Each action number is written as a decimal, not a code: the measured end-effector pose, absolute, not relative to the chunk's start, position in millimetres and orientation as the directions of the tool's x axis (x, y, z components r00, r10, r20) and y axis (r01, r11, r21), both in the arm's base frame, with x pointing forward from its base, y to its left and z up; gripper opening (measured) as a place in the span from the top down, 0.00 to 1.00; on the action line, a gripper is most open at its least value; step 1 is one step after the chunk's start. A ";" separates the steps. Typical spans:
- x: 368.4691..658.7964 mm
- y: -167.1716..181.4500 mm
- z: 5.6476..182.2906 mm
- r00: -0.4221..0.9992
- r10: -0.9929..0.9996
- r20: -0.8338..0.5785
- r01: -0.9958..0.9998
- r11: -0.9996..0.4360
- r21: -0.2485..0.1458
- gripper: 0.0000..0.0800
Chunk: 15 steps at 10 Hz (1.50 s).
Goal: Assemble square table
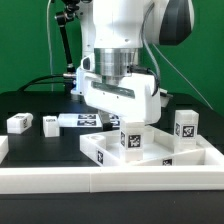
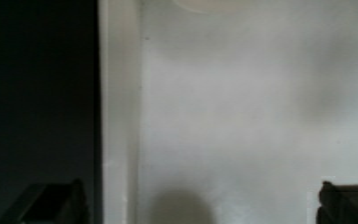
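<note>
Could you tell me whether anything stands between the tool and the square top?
Nothing visible does. The open tool hangs above the square top, and the wrist view shows only bare white surface between its fingertips. One tagged leg stands close by, not underneath.

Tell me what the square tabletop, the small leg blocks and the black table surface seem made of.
Square tabletop: likely moulded plastic, white, smooth and fairly matte; even colour, one-piece raised rim. Leg blocks: seemingly the same white plastic; their black-and-white tags look printed. Black table surface: matte, no glare; cloth or board, cannot tell.
</note>
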<state>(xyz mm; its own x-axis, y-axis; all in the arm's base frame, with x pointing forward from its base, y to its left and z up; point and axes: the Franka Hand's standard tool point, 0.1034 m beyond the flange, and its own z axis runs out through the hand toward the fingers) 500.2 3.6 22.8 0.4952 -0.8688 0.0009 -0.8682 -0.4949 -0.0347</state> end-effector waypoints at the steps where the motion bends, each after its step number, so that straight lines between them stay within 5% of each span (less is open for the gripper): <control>1: 499.5 1.9 21.3 0.500 -0.866 0.002 -0.866 -0.500 -0.032 0.19; 3: 496.7 -0.4 15.2 0.501 -0.865 0.003 -0.865 -0.501 -0.021 0.22; 4: 494.7 0.0 14.2 0.501 -0.865 -0.002 -0.865 -0.501 -0.016 0.45; 5: 489.7 -1.0 12.0 0.498 -0.867 -0.013 -0.867 -0.498 -0.003 0.45; 7: 480.2 -4.6 8.3 0.490 -0.871 -0.031 -0.871 -0.491 0.022 0.89; 15: 480.4 -11.0 8.8 0.467 -0.884 -0.028 -0.884 -0.467 0.020 0.92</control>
